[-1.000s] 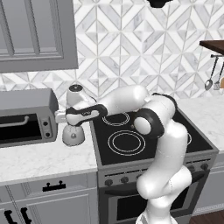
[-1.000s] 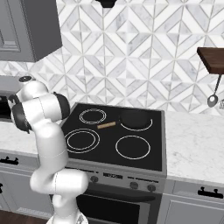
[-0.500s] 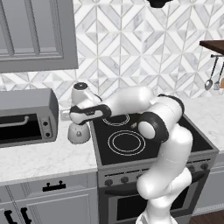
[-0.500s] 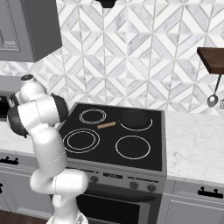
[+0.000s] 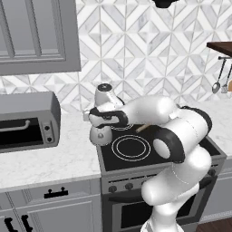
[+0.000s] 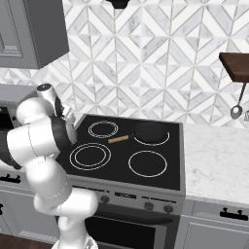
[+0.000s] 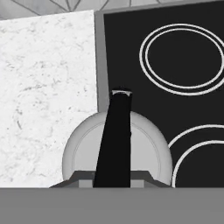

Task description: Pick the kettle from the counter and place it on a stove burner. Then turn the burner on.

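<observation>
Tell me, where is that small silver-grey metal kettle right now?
In the left base view, the kettle hangs under the gripper over the black cooktop's left edge, beside the white counter.

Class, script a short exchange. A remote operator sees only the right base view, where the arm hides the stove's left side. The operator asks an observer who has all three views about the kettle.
Operator: The arm blocks my view. Where is the kettle?
Observer: In the left base view, the kettle is right below the gripper, which is shut on its handle, at the cooktop's left edge.
Operator: Is it over the stove burner yet?
Observer: No. The hand view shows it above the seam between the counter and the cooktop, with the stove burner off to one side.
</observation>
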You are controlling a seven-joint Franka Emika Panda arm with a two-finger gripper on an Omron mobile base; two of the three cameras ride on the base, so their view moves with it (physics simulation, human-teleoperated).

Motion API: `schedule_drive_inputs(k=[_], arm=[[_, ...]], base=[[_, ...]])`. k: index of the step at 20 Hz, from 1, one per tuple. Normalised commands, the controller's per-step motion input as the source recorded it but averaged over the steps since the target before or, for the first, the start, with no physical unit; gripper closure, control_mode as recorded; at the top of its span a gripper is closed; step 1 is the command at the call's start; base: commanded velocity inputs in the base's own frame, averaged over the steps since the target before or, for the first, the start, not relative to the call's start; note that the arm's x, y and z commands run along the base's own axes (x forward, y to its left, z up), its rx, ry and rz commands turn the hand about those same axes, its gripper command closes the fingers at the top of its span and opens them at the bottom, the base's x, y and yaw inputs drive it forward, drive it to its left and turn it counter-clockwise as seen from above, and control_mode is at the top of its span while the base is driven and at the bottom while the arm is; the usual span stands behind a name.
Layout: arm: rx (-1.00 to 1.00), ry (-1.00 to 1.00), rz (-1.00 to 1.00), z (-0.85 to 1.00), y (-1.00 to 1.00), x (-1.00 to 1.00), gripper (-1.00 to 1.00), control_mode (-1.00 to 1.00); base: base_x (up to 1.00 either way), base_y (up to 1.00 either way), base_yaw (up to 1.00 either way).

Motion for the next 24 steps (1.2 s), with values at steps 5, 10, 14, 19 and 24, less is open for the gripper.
schedule_drive_inputs(k=[5,10,14,19,24], arm=[[0.0,0.0,-0.17,0.0,-1.0,0.0,1.0,-1.0],[0.0,0.0,-0.11,-0.19,-0.82,0.0,1.0,-1.0],[0.0,0.0,-0.01,-0.25,-0.26,-0.04,1.0,-1.0],[0.0,0.0,0.0,-0.34,-0.13,-0.09,1.0,-1.0],[0.0,0.0,0.0,-0.48,-0.34,-0.17,1.0,-1.0]], base=[[0.0,0.0,0.0],[0.0,0.0,0.0],[0.0,0.0,0.0],[0.0,0.0,0.0],[0.0,0.0,0.0]])
